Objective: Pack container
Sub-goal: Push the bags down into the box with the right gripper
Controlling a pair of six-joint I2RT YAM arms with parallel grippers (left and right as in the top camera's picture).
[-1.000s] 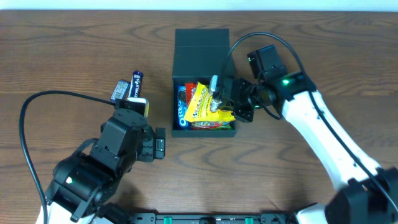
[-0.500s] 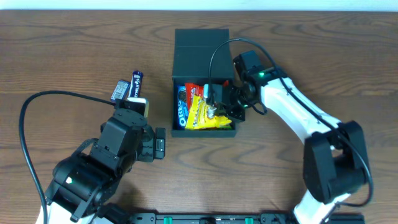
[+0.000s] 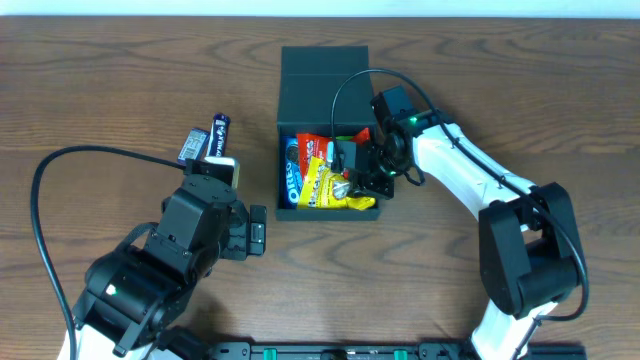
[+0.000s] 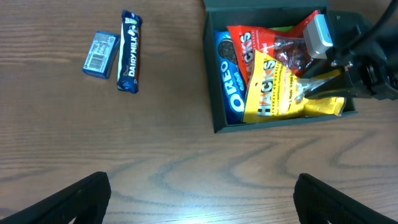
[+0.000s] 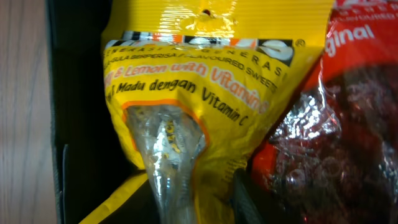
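The container (image 3: 279, 170) is a dark square box with its flap lid (image 3: 323, 70) folded back. Inside lie a blue Oreo packet (image 3: 291, 175), a red packet (image 3: 318, 145) and a yellow packet (image 3: 325, 183). My right gripper (image 3: 350, 178) reaches down into the box from the right. In the right wrist view the yellow packet (image 5: 205, 81) runs down between the fingers, with one dark finger (image 5: 245, 193) against its right side. Whether the grip still holds does not show. My left gripper (image 4: 202, 193) hangs wide open over bare table, in front of the container (image 4: 210, 93).
A Dairy Milk bar (image 4: 129, 51) and a small blue packet (image 4: 101, 55) lie side by side on the table, left of the box. The right arm's cable (image 3: 345, 85) loops over the lid. The left arm (image 3: 190, 235) fills the front left.
The right gripper has come down and leftward into the box, and the yellow packet went from raised and tilted to lying on the other packets. The left arm has not moved.
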